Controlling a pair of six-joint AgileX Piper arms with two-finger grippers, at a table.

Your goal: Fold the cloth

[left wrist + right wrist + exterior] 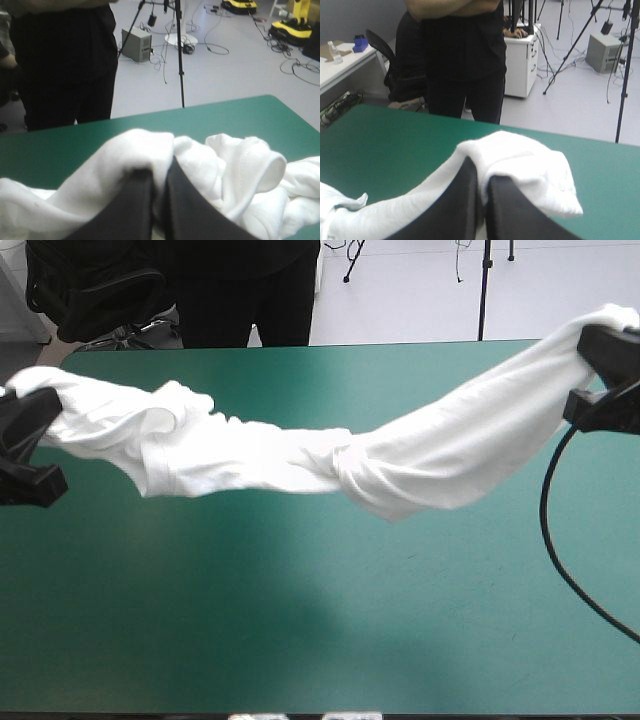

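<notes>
Shirt: the white short-sleeved T-shirt [300, 455] hangs stretched and twisted across the desk's middle, sagging slightly.
Left tool: the black-fingered left tool [158, 175] pinches one shirt end at the desk's left edge.
Right tool: the black-fingered right tool [482, 177] pinches the other end at the desk's right edge.
Room: the teal-green desk [300, 630] shows wide and bare toward its near edge.

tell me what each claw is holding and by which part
Both hold the T-shirt: the left claw pinches cloth at its left end, the right claw its right end, and it hangs stretched between them. Sleeve or hem cannot be told.
</notes>
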